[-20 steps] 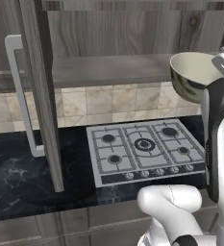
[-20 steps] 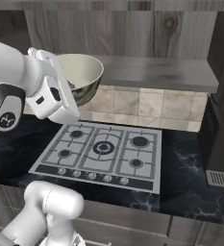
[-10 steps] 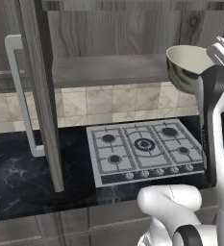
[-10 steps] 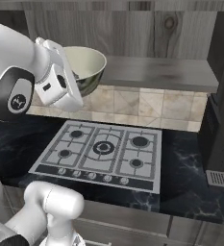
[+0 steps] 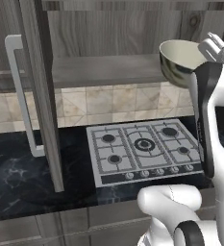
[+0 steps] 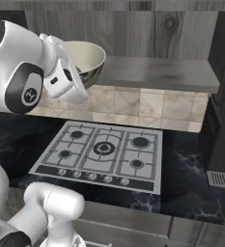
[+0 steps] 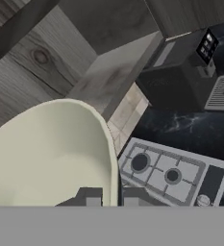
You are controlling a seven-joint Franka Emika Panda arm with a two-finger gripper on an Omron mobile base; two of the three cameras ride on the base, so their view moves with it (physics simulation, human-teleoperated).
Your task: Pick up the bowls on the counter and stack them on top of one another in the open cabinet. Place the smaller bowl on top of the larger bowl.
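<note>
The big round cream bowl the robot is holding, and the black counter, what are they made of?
The big round cream bowl looks like glazed ceramic: smooth cream inside, faintly glossy, darker mottled outside. The black counter looks like polished marble or a marble-look stone, going by its thin white veins. Both are rendered, so this is a guess.

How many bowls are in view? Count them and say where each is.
1. The larger bowl is held up by the gripper, clamped on its rim, in front of the open cabinet's shelf. Another may be hidden behind the arm.
</note>
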